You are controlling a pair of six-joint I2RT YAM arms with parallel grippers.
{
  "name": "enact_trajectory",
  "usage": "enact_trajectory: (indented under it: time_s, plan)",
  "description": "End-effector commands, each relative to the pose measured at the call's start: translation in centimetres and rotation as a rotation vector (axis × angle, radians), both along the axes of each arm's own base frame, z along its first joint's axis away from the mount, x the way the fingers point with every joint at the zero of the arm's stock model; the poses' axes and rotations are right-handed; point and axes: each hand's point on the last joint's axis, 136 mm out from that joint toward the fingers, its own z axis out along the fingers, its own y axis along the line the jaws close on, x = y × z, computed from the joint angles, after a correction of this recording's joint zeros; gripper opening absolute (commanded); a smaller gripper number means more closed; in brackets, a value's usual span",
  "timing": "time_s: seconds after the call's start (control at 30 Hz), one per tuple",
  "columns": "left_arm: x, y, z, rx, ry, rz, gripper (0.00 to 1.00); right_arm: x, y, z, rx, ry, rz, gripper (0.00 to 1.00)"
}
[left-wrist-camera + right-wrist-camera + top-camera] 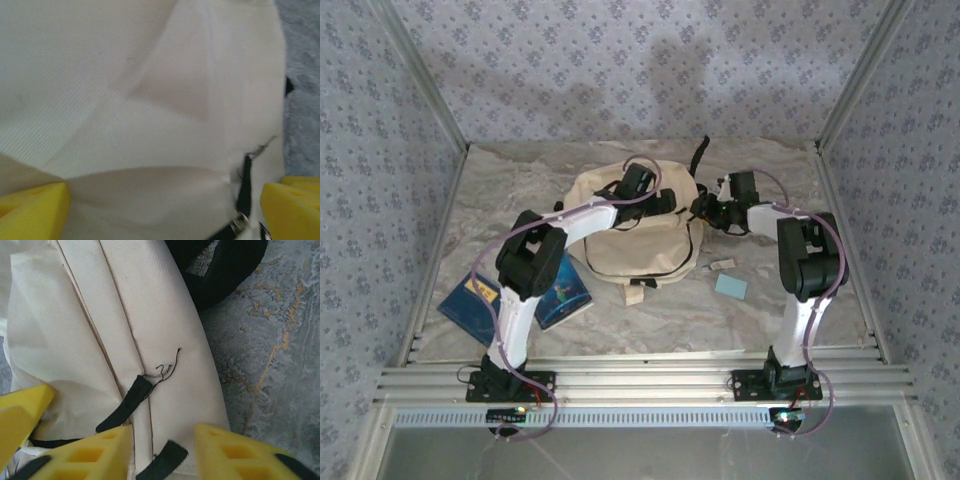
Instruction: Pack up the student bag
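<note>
Student bag lies on marbled table (patterned wallpaper behind).

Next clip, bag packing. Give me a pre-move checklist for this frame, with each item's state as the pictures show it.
1. Student bag lying on the table: ok.
2. Left end effector open, bag fabric between its fingers: ok.
3. Right end effector actually gripping the black pull tab that sits between its fingers: cannot tell.
4. Bag's zipper opened for packing: cannot tell.
5. Blue book lying free on the table left of the bag: ok.
</note>
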Motion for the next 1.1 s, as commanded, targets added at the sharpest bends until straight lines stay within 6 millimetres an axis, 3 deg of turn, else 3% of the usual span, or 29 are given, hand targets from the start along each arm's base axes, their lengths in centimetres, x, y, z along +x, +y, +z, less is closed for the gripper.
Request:
enact_trajectory:
  time_s: [0.0, 0.1, 0.23, 0.4, 0.57, 0.7, 0.8, 0.93, 1.03, 1.07]
  plan:
    - [-0.1, 0.5, -3.2, 0.078, 0.085, 0.024, 0.97, 1.4, 0.3, 0.6, 0.023, -0.024, -0.02, 0.25]
    - [0.2, 0.6, -5.2, 0.106, 0.118, 0.043, 0.97, 1.3, 0.4, 0.8, 0.027, -0.023, -0.008, 0.0]
    - [1.2, 1.9, -7.7, 0.158, 0.139, 0.133, 0.97, -1.0, 0.7, 1.4, 0.032, 0.002, 0.02, 0.0]
    - [2.4, 2.9, -11.1, 0.16, 0.214, 0.25, 0.97, -8.3, 3.0, 2.0, -0.024, 0.015, 0.149, 0.0]
    - [3.2, 3.6, -11.8, 0.17, 0.207, 0.31, 0.98, -14.8, 4.2, 2.7, -0.117, 0.045, 0.223, 0.0]
    - [4.2, 3.1, -11.6, 0.116, 0.227, 0.329, 0.97, -18.1, 5.1, 4.2, -0.127, 0.027, 0.251, 0.0]
    - [4.3, 3.0, -11.6, 0.111, 0.23, 0.332, 0.97, -18.9, 6.1, 5.3, -0.134, 0.0, 0.285, 0.0]
    - [4.0, 3.1, -10.8, 0.111, 0.22, 0.32, 0.97, -18.2, 7.6, 6.5, -0.098, -0.033, 0.315, 0.0]
    - [4.3, 2.8, -9.3, 0.068, 0.202, 0.305, 0.98, -18.0, 8.8, 6.4, -0.112, -0.042, 0.346, 0.0]
    - [3.7, 2.9, -9.6, 0.069, 0.215, 0.29, 0.98, -18.0, 9.0, 6.2, -0.12, -0.036, 0.357, 0.0]
